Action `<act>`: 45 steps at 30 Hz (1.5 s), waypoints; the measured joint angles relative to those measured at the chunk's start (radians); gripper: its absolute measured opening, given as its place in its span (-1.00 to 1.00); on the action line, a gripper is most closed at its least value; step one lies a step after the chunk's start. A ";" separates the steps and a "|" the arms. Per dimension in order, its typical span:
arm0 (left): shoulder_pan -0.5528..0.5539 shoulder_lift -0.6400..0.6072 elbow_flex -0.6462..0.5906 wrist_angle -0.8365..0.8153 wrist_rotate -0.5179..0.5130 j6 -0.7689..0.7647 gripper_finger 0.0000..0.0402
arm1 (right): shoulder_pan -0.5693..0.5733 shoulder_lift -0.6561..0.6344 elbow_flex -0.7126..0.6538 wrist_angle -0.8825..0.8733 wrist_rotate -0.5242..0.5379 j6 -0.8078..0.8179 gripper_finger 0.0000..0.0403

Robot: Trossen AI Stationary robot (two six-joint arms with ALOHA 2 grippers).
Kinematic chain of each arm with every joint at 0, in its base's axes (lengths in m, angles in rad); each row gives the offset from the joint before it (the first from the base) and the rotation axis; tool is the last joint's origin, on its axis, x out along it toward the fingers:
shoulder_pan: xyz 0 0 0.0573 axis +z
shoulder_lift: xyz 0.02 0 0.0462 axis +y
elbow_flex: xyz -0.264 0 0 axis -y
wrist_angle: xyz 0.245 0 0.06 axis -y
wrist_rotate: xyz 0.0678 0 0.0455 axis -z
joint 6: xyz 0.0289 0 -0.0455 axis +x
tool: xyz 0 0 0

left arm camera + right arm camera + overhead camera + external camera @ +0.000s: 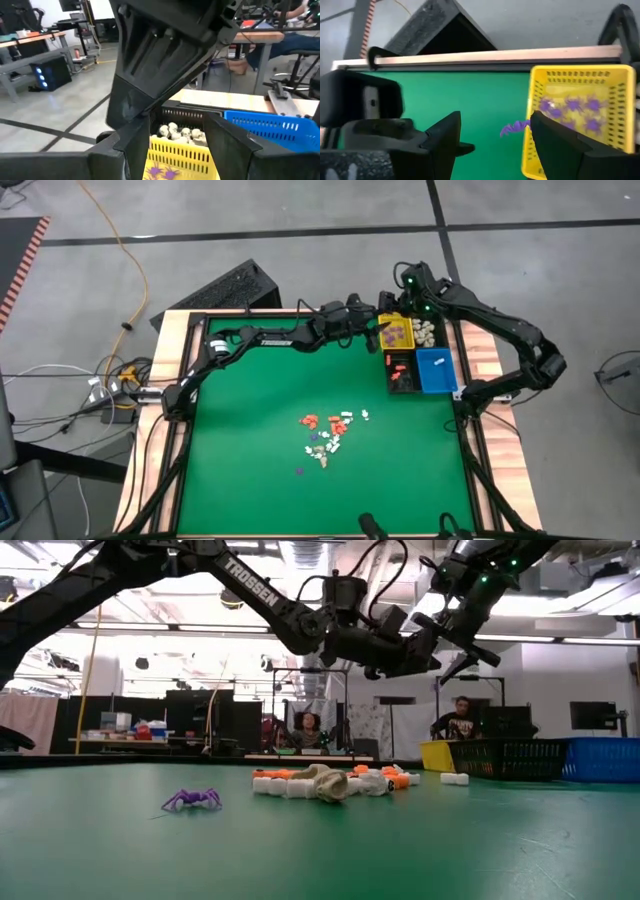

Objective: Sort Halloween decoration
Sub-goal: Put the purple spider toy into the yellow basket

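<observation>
Four little bins sit close together at the far right corner of the green bench (250, 480). The yellow bin (397, 332) has purple spiders (572, 107) lying in it. Just beside it, toward the bench's right edge, is a bin of cream-white skulls (428, 332) piled up. In front of the yellow one stands the black bin (401, 373) with a few orange-red bits inside. Next to that is the blue bin (436, 370), and one small white piece is in it. Both arms reach over this corner. The left end effector (383, 327) hangs up in the air at the yellow bin's near edge, its fingers spread apart and nothing between them. The right end effector (495, 132) is up over the same yellow bin, fingers wide apart too, with a purple spider clinging to one finger. That spider (515, 128) shows just outside the yellow bin's wall, between the right arm's fingers. The rest of the Halloween decoration (328, 432) lies in a loose heap near the middle of the bench: white, orange-red and purple bits mixed up. One purple spider (191, 800) sits a bit apart from the heap.
</observation>
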 joint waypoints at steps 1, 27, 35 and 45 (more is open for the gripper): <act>0.001 0.000 0.000 0.000 0.003 -0.001 -0.11 | 0.000 0.000 0.000 0.010 -0.005 0.000 0.29; 0.027 0.015 0.000 -0.003 0.044 -0.034 -0.19 | 0.003 0.001 0.000 0.033 -0.050 -0.034 0.29; 0.026 0.038 0.058 -0.053 0.041 -0.052 -0.34 | 0.003 0.001 0.000 0.047 -0.049 -0.034 0.29; 0.017 0.113 0.256 -0.259 -0.011 -0.020 -0.52 | 0.001 0.001 0.000 0.045 -0.048 -0.050 0.29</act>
